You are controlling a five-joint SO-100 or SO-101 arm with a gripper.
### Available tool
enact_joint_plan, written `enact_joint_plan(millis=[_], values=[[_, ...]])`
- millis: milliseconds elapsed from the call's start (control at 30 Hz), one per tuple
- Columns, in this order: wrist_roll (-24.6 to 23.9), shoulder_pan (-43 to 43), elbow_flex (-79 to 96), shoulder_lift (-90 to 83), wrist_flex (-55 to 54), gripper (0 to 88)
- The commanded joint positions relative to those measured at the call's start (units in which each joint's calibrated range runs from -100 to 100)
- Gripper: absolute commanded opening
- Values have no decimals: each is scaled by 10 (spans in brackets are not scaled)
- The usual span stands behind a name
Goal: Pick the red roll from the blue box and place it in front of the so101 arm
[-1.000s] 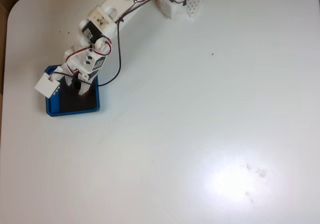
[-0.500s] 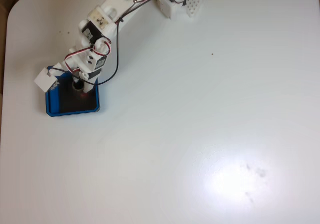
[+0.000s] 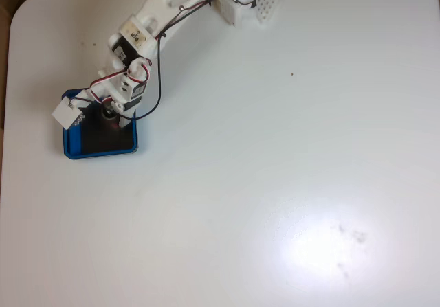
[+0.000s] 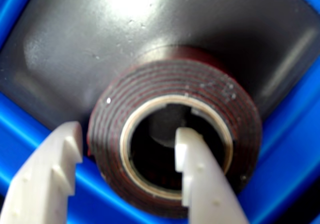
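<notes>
In the wrist view, the red roll (image 4: 175, 149) is seen lying in the blue box (image 4: 30, 129) on its black floor. 1 fingertip is placed inside the hollow core and the other outside the left rim, so the gripper (image 4: 127, 151) straddles 1 wall of the roll. The inner finger appears to be near the middle of the core, clear of the straddled wall, and the outer finger sits just beside the rim. Whether the wall is actually pinched cannot be told.

In the fixed view, the so101 arm (image 3: 134, 42) is seen reaching over the upper part of the blue box (image 3: 100, 152), at the left of the white table (image 3: 275, 183). The roll is largely hidden there by the gripper.

Judged risks:
1. If only 1 wall is gripped, the roll may pivot or slip when lifted.
2. If closure is incomplete, the roll may be left behind in the box.
3. The roll may catch on the raised rim during withdrawal, dragging the box.
</notes>
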Motion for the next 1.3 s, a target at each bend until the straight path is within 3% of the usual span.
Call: enact_joint_plan(millis=[0,1000,1267], values=[[5,-12,-21,6,0,168],[6,-20,-21,34,-2,154],[6,-20,-21,30,-2,33]])
